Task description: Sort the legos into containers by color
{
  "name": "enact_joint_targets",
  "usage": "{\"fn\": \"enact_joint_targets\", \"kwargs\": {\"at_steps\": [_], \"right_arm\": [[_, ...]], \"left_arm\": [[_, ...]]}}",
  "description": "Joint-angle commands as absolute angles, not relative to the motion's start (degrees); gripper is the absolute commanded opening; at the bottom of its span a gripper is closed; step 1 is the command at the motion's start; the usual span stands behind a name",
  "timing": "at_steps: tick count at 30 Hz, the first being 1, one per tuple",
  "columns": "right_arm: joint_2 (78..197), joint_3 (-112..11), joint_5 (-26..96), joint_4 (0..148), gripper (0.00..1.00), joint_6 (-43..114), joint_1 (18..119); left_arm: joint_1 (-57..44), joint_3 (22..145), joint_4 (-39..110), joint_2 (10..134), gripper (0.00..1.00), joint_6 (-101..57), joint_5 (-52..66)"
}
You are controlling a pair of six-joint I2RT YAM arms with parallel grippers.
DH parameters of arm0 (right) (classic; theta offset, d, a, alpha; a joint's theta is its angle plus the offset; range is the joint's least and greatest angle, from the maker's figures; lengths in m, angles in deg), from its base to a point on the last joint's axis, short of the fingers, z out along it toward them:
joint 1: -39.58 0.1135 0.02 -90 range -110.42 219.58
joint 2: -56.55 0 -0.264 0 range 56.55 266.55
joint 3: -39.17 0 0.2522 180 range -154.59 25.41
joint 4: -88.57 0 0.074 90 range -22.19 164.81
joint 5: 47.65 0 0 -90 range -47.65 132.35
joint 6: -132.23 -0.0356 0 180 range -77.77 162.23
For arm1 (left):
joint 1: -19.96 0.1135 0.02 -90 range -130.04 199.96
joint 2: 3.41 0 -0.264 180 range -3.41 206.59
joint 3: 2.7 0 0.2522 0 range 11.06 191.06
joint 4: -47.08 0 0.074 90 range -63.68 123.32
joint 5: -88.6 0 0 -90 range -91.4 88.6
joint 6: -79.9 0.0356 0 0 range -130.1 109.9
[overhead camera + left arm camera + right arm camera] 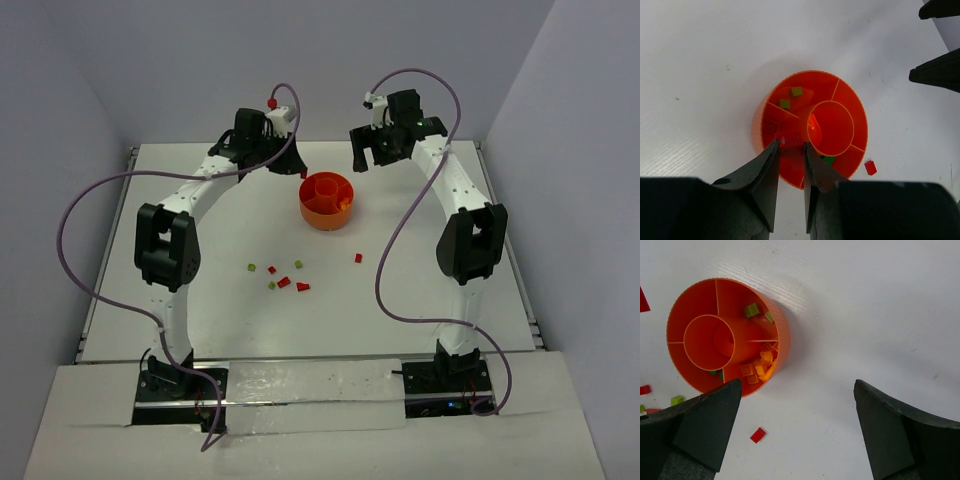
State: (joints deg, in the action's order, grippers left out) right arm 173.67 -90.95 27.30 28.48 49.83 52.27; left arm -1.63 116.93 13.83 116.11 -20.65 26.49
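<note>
**Red lego at the left fingertips over the orange bowl**

The orange divided bowl (326, 218) stands on the far middle of the white table (230, 220). Of the compartments around its central cup (832, 127), one holds two green bricks (797, 91), another a heap of orange and yellow bricks (760, 367), and a third a single dark green bit (828, 160).

The left gripper (790, 145) hangs over the bowl's left rim with its jaws narrow. A small red lego (303, 175) sits at their tips and looks pinched, though the wrist view shows only a sliver of it.

The right gripper (795, 425) hovers to the right of the bowl, apart from it, with its jaws spread wide and nothing between them.

The loose legos (284, 282) lie scattered on the table nearer the arm bases, well apart from the bowl: three green and three red in a loose cluster. One more red brick (358, 258) lies by itself to their right, between the cluster and the right arm.
</note>
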Motion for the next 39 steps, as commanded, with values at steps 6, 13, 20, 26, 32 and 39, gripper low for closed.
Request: {"fn": "enact_joint_targets", "kwargs": {"at_steps": [6, 13, 20, 26, 32, 39], "right_arm": [[172.6, -94.7, 26.3, 27.3, 1.0, 51.2, 51.8], [171.4, -93.0, 24.7, 27.6, 1.0, 52.7, 51.8], [168.2, -88.9, 23.1, 29.9, 1.0, 54.8, 52.3], [163.4, -82.1, 21.2, 32.8, 0.93, 59.5, 55.6], [157.8, -72.4, 21.3, 35.2, 0.78, 68.1, 66.0], [159.9, -68.9, 13.7, 31.0, 0.61, 81.8, 74.7]], "left_arm": [[-3.0, 119.4, 14.5, 118.6, 0.29, -20.6, 28.5], [-3.2, 122.3, 12.3, 120.9, 0.4, -20.4, 27.6], [-2.6, 125.1, 10.1, 120.8, 0.51, -18.8, 27.1], [0.9, 127.6, 9.0, 116.3, 0.5, -22.4, 30.3], [7.6, 119.2, 11.7, 105.0, 0.5, -25.5, 32.1], [16.2, 104.3, 5.9, 92.0, 0.51, -18.8, 41.4]]}}
